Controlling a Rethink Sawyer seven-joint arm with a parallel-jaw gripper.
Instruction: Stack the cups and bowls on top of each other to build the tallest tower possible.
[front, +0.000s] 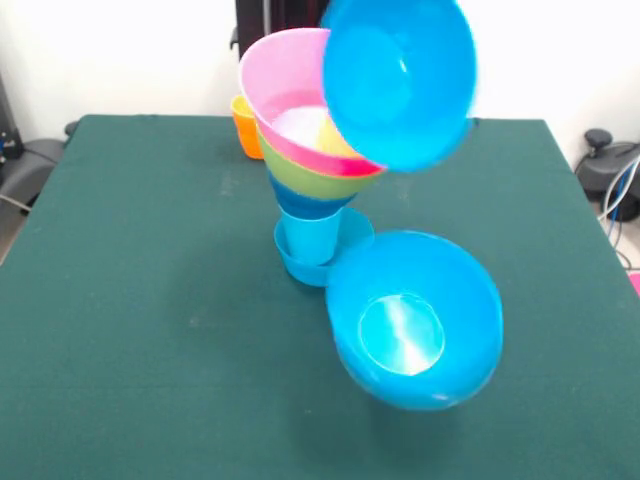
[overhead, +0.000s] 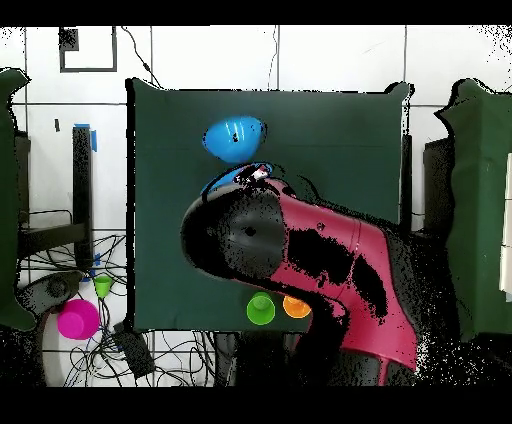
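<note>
The tower (front: 312, 165) stands mid-table and leans. From the bottom it is a small blue bowl (front: 345, 243), a light blue cup (front: 308, 236), a blue part, a lime green bowl (front: 300, 172) and the pink bowl (front: 285, 75) with yellow inside. A large blue bowl (front: 400, 80) hangs tilted and blurred in the air at the pink bowl's rim. My gripper is out of the front view. In the overhead view only a small tip of the gripper (overhead: 260, 174) shows past the arm (overhead: 310, 260). Another large blue bowl (front: 415, 320) is tipped in the air in front of the tower and shows in the overhead view (overhead: 235, 138).
An orange cup (front: 245, 125) stands behind the tower at the robot's edge of the table, and shows in the overhead view (overhead: 296, 306) next to a green cup (overhead: 261, 308). A pink object (overhead: 78, 320) and a small green one (overhead: 102, 286) lie off the table.
</note>
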